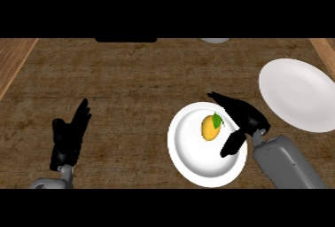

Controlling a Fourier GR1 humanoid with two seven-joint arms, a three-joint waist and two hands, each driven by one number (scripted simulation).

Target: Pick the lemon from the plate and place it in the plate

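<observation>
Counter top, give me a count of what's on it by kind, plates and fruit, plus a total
Plates: 2, the near plate and the far plate
Lemons: 1, the lemon lying on the near plate
Total: 3

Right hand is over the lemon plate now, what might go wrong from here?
1. The right hand is open beside the yellow lemon with a green leaf; closing off-centre may roll it across the near white round plate.
2. The fingers may press that plate's rim and shift it.
3. The far white round plate lies close by; the carry may clip its edge.
</observation>
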